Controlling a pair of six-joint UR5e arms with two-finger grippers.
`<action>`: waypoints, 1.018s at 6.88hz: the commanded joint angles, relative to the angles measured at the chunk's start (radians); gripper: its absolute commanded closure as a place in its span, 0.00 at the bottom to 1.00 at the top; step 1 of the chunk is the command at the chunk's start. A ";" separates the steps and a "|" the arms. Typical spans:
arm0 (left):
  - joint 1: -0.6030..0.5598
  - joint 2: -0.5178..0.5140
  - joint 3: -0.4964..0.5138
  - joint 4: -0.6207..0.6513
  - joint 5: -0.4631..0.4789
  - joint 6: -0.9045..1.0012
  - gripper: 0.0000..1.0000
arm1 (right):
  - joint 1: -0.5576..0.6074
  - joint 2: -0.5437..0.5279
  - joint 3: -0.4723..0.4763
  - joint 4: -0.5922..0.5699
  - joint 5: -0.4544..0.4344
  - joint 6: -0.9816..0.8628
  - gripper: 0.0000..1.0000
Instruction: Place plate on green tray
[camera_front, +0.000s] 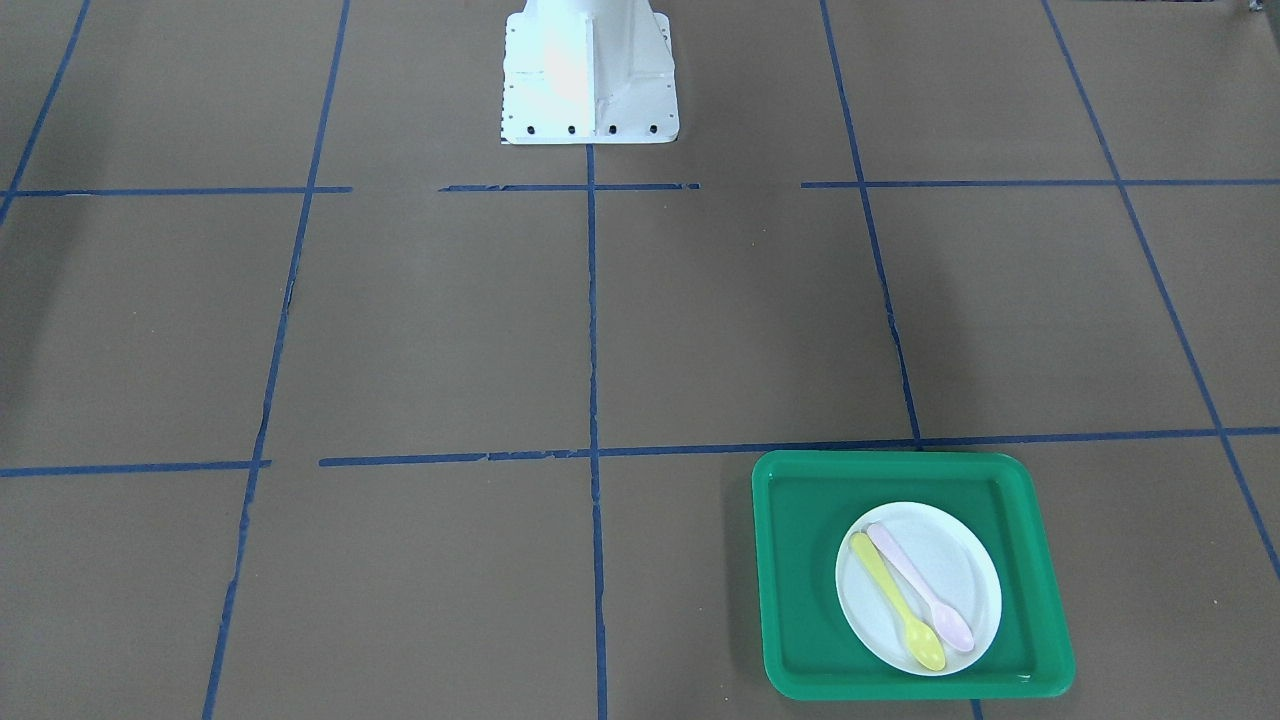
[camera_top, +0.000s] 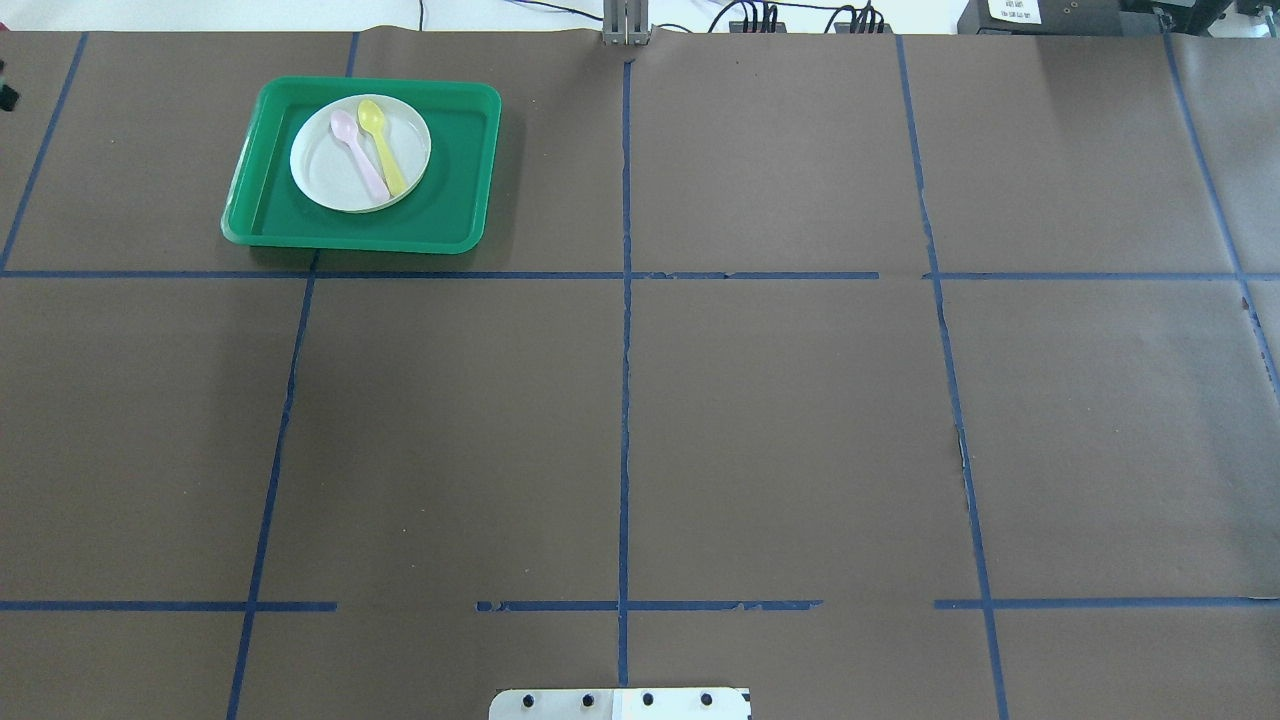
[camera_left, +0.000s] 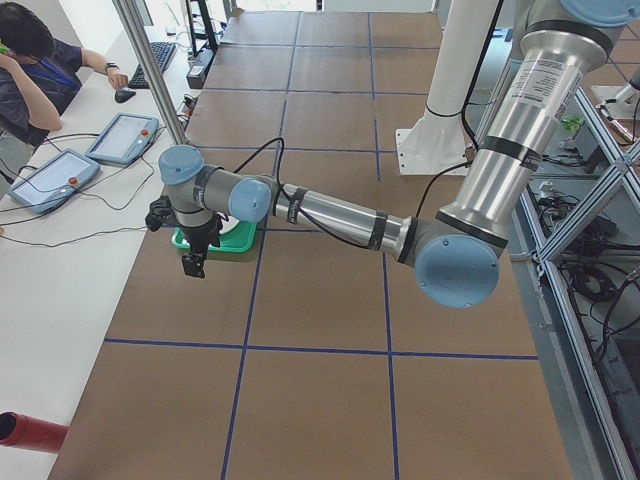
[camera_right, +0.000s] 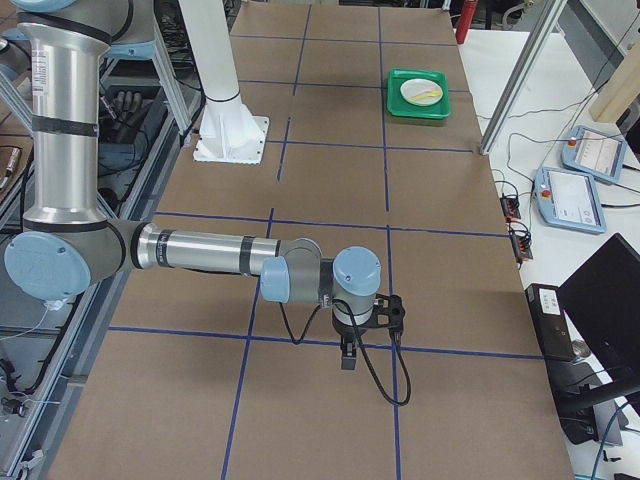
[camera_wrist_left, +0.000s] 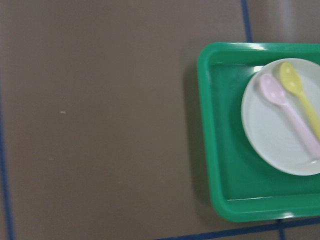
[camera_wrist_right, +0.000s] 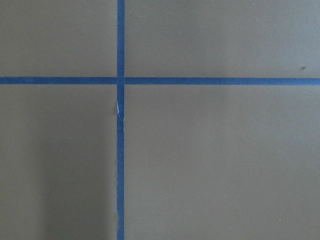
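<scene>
Overhead exterior: green tray (camera_top: 460, 170) is sitting at 10 o'clock of the table (camera_top: 800, 400). The plate (camera_top: 322, 172) is lying flat inside it, slightly toward the tray's 12 o'clock rim. A pink spoon (camera_top: 358, 158) and a yellow spoon (camera_top: 383, 150) are resting side by side on the plate, pink on the left. Their bowls are pointing to 12 o'clock and the handles are trailing toward 5 o'clock.

Status, my read: placement is looking done. The plate is sitting fully inside the rim, not riding on it. Nothing seems left except getting the arm clear.

The left gripper (camera_left: 193, 262) is showing only in the exterior left view. It is hanging above the table just beside the tray and touching nothing I can see. Jaw opening: wide. The left wrist view is showing no fingers, just the tray and plate at 3 o'clock of the frame.

The right gripper (camera_right: 347, 358) is showing only in the exterior right view, hanging over bare table, well apart from the tray off at 1 o'clock. Opening: cannot tell. The right wrist view is catching only crossing blue tape lines (camera_wrist_right: 120, 80).
</scene>
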 joint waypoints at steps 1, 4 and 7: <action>-0.106 0.149 -0.076 0.051 0.016 0.159 0.00 | 0.000 0.001 0.000 -0.001 0.000 0.000 0.00; -0.109 0.243 -0.102 0.048 -0.042 0.160 0.00 | 0.000 0.001 0.000 0.000 0.000 0.002 0.00; -0.111 0.309 -0.194 0.012 -0.031 0.162 0.00 | 0.000 0.000 0.000 -0.001 0.000 0.000 0.00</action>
